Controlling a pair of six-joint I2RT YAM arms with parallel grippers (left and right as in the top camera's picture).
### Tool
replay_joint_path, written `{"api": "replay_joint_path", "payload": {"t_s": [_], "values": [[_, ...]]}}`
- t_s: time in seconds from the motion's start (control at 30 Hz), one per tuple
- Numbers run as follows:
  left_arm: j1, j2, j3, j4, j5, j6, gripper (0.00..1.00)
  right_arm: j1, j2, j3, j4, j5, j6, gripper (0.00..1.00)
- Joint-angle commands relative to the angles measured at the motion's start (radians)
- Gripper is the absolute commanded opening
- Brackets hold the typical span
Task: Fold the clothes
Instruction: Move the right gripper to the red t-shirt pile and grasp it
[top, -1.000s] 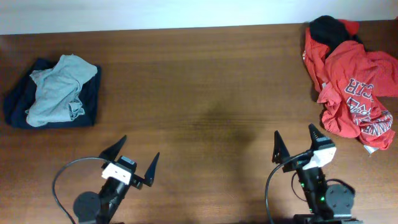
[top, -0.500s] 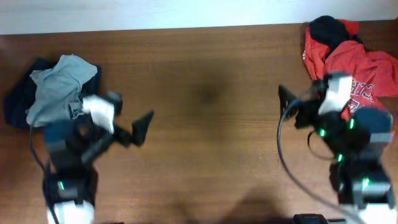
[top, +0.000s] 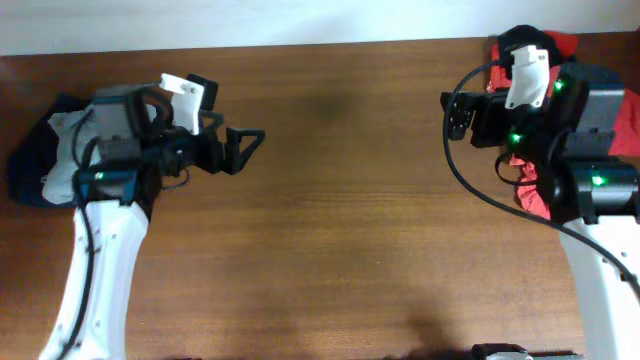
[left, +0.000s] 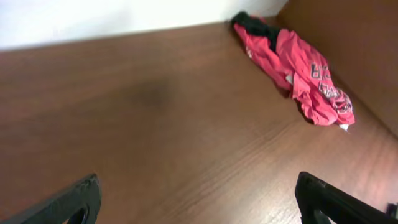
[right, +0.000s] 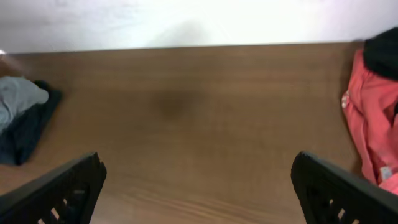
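Note:
A pile of red clothes (top: 532, 192) with a black garment (top: 518, 38) on top lies at the far right of the table, mostly hidden by my right arm. It also shows in the left wrist view (left: 300, 70) and at the right edge of the right wrist view (right: 373, 127). A grey garment (top: 58, 172) on a navy one (top: 25, 170) lies at the far left, also in the right wrist view (right: 18, 96). My left gripper (top: 240, 150) is open and empty, raised beside the grey pile, facing right (left: 202, 205). My right gripper (top: 452, 118) is open and empty, raised beside the red pile, facing left (right: 199, 193).
The brown wooden table (top: 340, 230) runs between the two piles. A white wall (top: 250, 20) borders its far edge. Both arms rise from bases at the near edge.
Both arms have lifted from low near the front edge and swung up and back, the left beside the grey pile, the right beside the red pile. The clothes have not moved.

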Motion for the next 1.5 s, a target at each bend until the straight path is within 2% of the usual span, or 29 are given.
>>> {"api": "replay_joint_path", "payload": {"t_s": [0.0, 0.13, 0.2, 0.37, 0.53, 0.87, 1.17, 1.47], "values": [[-0.012, 0.043, 0.011, -0.004, 0.040, -0.005, 0.99, -0.042, 0.024, 0.024, -0.005, -0.003, 0.018, 0.99], [-0.042, 0.062, 0.014, 0.015, 0.016, -0.006, 0.99, -0.158, 0.061, 0.024, -0.008, 0.021, 0.162, 0.99], [-0.069, 0.063, 0.031, 0.013, -0.045, -0.010, 0.99, -0.217, 0.074, 0.024, -0.003, 0.020, 0.200, 1.00], [-0.179, 0.063, 0.140, 0.000, -0.318, -0.107, 0.99, -0.367, 0.083, 0.024, 0.058, 0.077, 0.243, 0.91], [-0.279, 0.063, 0.198, 0.002, -0.495, -0.172, 0.99, -0.472, 0.096, 0.024, 0.102, 0.197, 0.263, 0.93], [-0.410, 0.127, 0.198, -0.046, -0.520, -0.197, 0.99, -0.574, 0.271, 0.024, 0.100, 0.219, 0.249, 0.96], [-0.423, 0.196, 0.198, -0.050, -0.529, -0.198, 0.99, -0.575, 0.447, 0.024, 0.064, 0.252, 0.249, 0.93], [-0.423, 0.227, 0.198, -0.065, -0.529, -0.197, 0.99, -0.604, 0.506, 0.024, -0.057, 0.264, 0.372, 0.88]]}}
